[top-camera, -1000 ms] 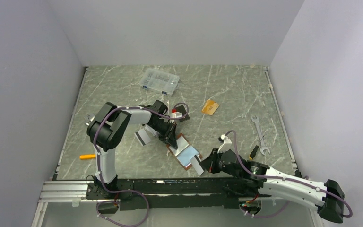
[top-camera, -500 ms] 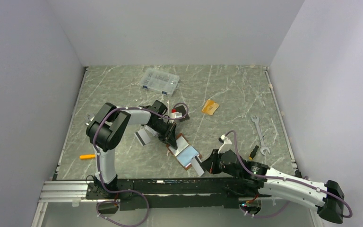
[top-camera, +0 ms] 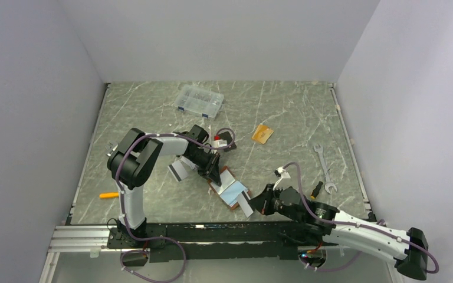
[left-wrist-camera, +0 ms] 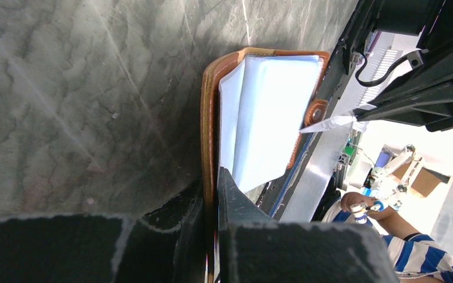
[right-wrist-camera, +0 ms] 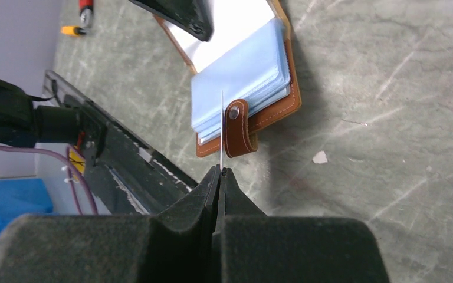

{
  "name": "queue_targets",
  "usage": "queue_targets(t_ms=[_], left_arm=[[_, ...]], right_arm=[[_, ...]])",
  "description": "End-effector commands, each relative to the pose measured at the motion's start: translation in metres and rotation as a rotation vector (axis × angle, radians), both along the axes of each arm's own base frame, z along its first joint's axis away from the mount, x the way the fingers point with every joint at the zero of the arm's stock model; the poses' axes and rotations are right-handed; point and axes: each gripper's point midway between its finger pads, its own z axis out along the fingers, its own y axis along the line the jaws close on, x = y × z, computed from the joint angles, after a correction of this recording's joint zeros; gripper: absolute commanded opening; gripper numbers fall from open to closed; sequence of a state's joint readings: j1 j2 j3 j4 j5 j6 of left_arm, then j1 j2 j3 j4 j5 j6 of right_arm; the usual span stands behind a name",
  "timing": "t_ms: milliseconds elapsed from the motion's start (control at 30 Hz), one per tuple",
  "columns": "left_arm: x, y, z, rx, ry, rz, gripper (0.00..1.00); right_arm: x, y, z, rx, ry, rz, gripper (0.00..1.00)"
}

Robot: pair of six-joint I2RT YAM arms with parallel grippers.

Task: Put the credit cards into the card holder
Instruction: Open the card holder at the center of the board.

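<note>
Card holder [top-camera: 231, 190] lies open, clear sleeves up, on the marbled counter [top-camera: 283, 112] near its front edge. The left hand [left-wrist-camera: 212, 197] pinches the brown leather cover at the holder's far end. The right hand [right-wrist-camera: 218, 172], pressed together on a silver-grey card [right-wrist-camera: 222, 127] seen edge-on, holds it over the sleeves just beside the snap strap [right-wrist-camera: 236, 132]; whether it has entered a sleeve cannot be told. An orange card [top-camera: 262, 134] lies well apart toward the back, a second grey card [top-camera: 179, 170] beside the left arm.
</note>
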State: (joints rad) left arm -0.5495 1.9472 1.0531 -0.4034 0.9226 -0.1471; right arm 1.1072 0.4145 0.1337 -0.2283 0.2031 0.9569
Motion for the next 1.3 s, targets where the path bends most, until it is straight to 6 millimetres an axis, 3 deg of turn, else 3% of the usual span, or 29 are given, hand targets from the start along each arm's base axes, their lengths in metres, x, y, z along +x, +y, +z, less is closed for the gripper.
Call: queue_targets(t_ms=[0, 367, 933, 1100, 1267], left_arm=[[0.001, -0.003, 0.013, -0.031, -0.054, -0.02, 0.13], [0.002, -0.006, 0.018, -0.045, -0.067, -0.026, 0.13], [0.0, -0.006, 0.02, -0.045, -0.068, -0.029, 0.13], [-0.001, -0.008, 0.025, -0.06, -0.061, -0.028, 0.26], [0.0, -0.009, 0.034, -0.112, -0.034, -0.011, 0.31]], right_arm=[[0.008, 0.004, 0.016, 0.07, -0.065, -0.019, 0.0], [0.01, 0.008, 0.009, 0.032, -0.056, -0.012, 0.0], [0.025, 0.02, 0.029, 0.104, -0.148, -0.032, 0.0], [0.031, 0.03, 0.03, 0.091, -0.163, -0.017, 0.0], [0.038, 0.039, 0.028, 0.077, -0.162, 0.008, 0.0]])
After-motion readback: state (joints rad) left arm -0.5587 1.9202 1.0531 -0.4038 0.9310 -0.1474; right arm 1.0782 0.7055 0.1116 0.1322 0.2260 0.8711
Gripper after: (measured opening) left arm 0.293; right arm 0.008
